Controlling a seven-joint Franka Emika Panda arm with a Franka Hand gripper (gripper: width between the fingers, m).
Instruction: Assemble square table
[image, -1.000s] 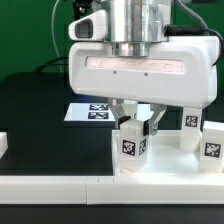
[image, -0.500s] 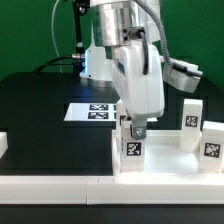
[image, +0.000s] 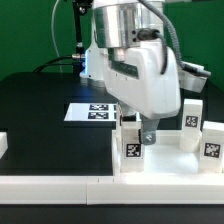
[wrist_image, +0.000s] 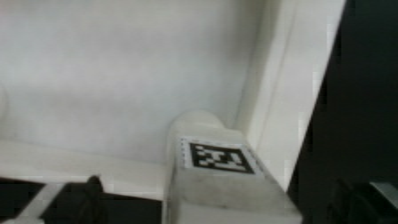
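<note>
The white square panel (image: 165, 165) lies at the exterior view's right, raised rim around it. One stubby white leg (image: 131, 148) with a black-and-white tag stands upright on the panel near its left corner. My gripper (image: 140, 132) hangs straight down over this leg, its fingers on either side of the leg's top. In the wrist view the leg (wrist_image: 217, 165) rises between the two dark fingers (wrist_image: 71, 200), with a gap on each side, so the gripper is open. Two more tagged legs (image: 192, 115) (image: 212, 145) stand at the panel's right.
The marker board (image: 92, 112) lies on the black table behind the panel. A long white rail (image: 60, 185) runs along the front edge. A small white piece (image: 3, 146) sits at the exterior view's far left. The panel's rim (wrist_image: 285, 70) borders black table in the wrist view.
My gripper has turned about its vertical axis over the leg. The leg stays in place with its tag facing the same way.
</note>
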